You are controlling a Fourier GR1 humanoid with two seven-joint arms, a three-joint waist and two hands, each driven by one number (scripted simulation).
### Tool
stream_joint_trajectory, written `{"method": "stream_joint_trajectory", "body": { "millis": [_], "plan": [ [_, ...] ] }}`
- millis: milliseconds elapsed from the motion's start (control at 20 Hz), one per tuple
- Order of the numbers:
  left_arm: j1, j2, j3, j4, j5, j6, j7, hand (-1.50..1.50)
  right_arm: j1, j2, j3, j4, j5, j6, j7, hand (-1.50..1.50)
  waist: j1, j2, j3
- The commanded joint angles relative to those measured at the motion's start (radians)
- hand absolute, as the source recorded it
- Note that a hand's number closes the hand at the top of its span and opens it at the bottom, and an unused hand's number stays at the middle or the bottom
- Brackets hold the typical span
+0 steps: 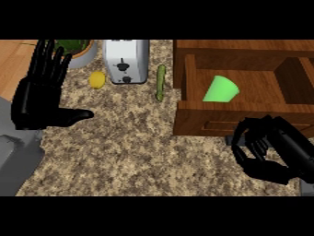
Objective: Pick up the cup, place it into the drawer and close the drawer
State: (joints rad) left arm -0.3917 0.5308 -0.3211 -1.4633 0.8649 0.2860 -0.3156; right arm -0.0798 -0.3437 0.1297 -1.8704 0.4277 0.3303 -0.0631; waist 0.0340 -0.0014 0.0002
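The light-green plastic cup (pixel 220 90) lies tipped inside the open brown wooden drawer (pixel 251 119) at 2 o'clock, w/ the right hand (pixel 276 152), fingers curled on nothing, just below the front; an off-centre push may jam it; left hand (pixel 40 97) rests, fingers straight, at 9 o'clock.

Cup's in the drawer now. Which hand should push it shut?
Probably the right hand: it sits curled just before the drawer front, with the green cup inside. The left hand rests open far across the counter.
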Motion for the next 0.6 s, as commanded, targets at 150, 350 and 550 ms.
{"method": "stream_joint_trajectory", "body": {
  "millis": [150, 350, 550],
  "plan": [
    [0.194, 0.085, 0.104, -0.051, 0.031, -0.168, -0.042, -1.50, -0.054, 0.038, 0.108, 0.268, 0.258, -0.156, -0.136, 1.50, -0.011, 0.003, 0.000],
    [0.254, 0.084, 0.152, -0.019, 0.011, -0.243, -0.069, -1.50, -0.142, 0.084, 0.114, 0.437, 0.311, -0.193, -0.139, -1.50, -0.016, 0.004, 0.000],
    [0.236, 0.040, 0.181, -0.041, -0.033, -0.205, -0.036, -1.50, -0.207, 0.097, 0.108, 0.583, 0.381, -0.227, -0.174, -1.50, -0.025, 0.003, 0.000]
  ]
}}
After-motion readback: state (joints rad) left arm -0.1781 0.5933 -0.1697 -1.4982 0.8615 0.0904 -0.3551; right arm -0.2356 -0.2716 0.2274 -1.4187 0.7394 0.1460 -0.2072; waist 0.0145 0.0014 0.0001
